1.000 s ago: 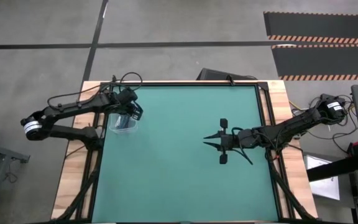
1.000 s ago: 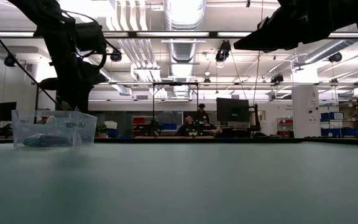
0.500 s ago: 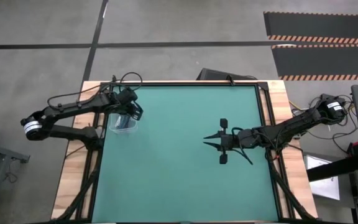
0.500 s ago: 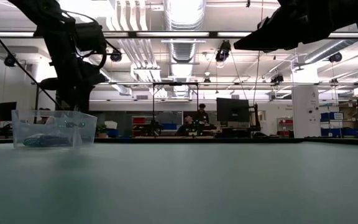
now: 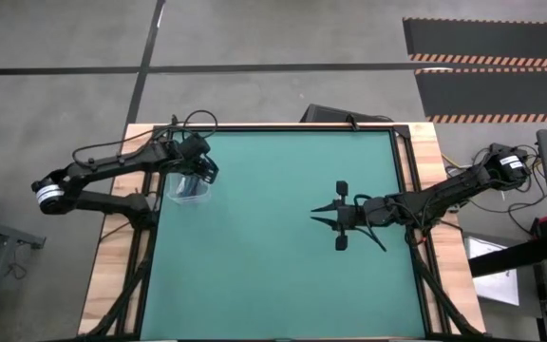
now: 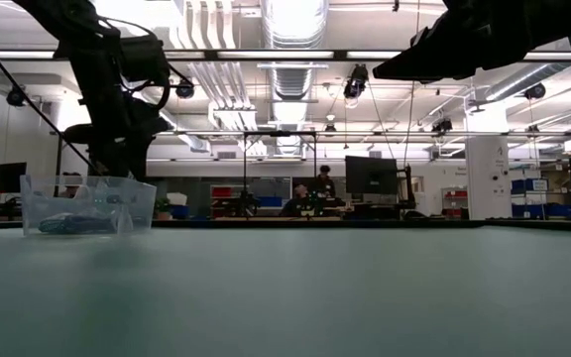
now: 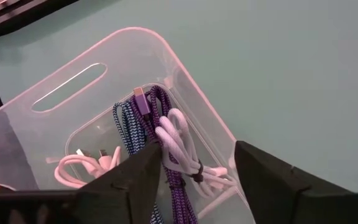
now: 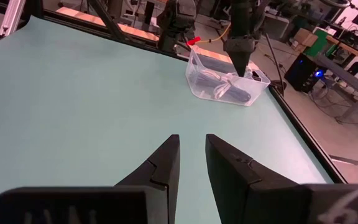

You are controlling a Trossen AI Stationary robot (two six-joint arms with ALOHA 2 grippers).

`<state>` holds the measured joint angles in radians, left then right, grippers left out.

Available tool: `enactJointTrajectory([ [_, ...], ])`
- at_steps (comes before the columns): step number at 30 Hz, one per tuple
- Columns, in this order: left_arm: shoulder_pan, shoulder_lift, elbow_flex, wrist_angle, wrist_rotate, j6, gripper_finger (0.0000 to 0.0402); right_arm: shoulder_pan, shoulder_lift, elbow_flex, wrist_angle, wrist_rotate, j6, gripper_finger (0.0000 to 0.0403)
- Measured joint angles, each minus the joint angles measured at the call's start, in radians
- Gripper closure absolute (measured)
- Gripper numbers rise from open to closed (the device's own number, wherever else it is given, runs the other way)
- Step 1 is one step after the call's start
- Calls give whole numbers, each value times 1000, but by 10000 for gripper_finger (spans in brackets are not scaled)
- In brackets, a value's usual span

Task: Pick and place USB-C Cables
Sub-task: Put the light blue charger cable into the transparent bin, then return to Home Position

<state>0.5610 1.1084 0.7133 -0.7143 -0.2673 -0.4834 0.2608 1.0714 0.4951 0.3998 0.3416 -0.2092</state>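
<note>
Cables (image 7: 166, 146) all sit bundled in a clear plastic bin (image 7: 98, 59), mid-frame in my left wrist view, right past my fingertips. I make out a purple braided one (image 7: 166, 124), a blue-and-white braided one (image 7: 126, 127), a white one (image 7: 182, 146) and a 2nd white one (image 7: 79, 165) at the lower left. Colours may be skewed by the pink light, so I'm not sure of them.

My left gripper (image 7: 197, 165) hangs over the bin w/ fingers (image 7: 263, 171) spread apart, nothing between them; one tip is over the purple cable, the other near the bin's rim.

In the high view the left gripper (image 5: 198, 171) and bin (image 5: 188, 188) are at the upper left of the green table (image 5: 273, 285). My right gripper (image 5: 326, 216) is right of centre, well apart from the bin, raised off the surface. Its fingers (image 8: 160, 165) are nearly together w/ a narrow gap, gripping nothing.

Low view: bin (image 6: 87, 206) at left edge, left arm above it. Far back, a person (image 6: 322, 183) stands at desks w/ monitors (image 6: 370, 177).
</note>
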Motion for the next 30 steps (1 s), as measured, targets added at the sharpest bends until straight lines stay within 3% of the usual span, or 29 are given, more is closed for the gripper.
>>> enactJointTrajectory([
  [19,-6,-35,41,-1,0,19,209,0,0,0,0,0,1,335],
  [30,-155,-172,34,30,-39,-8,210,0,0,-13,1,-8,0,335],
])
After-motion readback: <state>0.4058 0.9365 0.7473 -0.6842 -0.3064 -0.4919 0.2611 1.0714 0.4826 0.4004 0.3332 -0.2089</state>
